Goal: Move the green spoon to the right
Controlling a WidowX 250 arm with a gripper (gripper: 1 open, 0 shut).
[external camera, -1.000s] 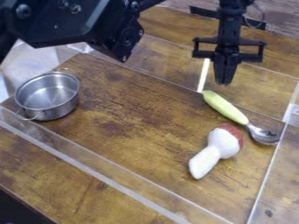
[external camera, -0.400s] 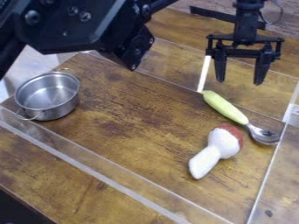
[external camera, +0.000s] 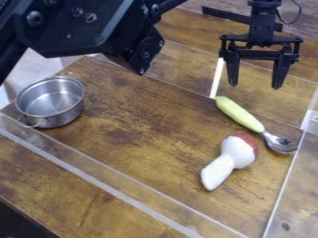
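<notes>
Since a second ago the gripper (external camera: pixel 261 77) has gone from fingers pinched together to fingers spread wide, and the big dark arm body (external camera: pixel 87 33) has swung further across the top left of the view; between the last earlier frame and now nothing visibly shifts. Spoon, mushroom and pot sit in the same spots throughout.

Gripper now: pointing down, two black fingers (external camera: pixel 231 79) splayed apart, nothing between them, released. It hangs up and slightly right of the green spoon (external camera: pixel 256 125), clear of it, not touching.

Green spoon: lies flat on the wooden tabletop (external camera: pixel 137 121), pale yellow-green handle running diagonally from upper left down to lower right, shiny metal bowl at the lower right end. Spoon bowl sits close to the clear right-hand wall (external camera: pixel 293 172) of the enclosure.

White mushroom-shaped object (external camera: pixel 231 159): on its side just below and left of the spoon, red-brown cap end pointing toward the spoon bowl, close beside it; contact cannot be told.

Steel pot (external camera: pixel 50 100): upright, well apart to the left of the spoon, near the left clear wall.
</notes>
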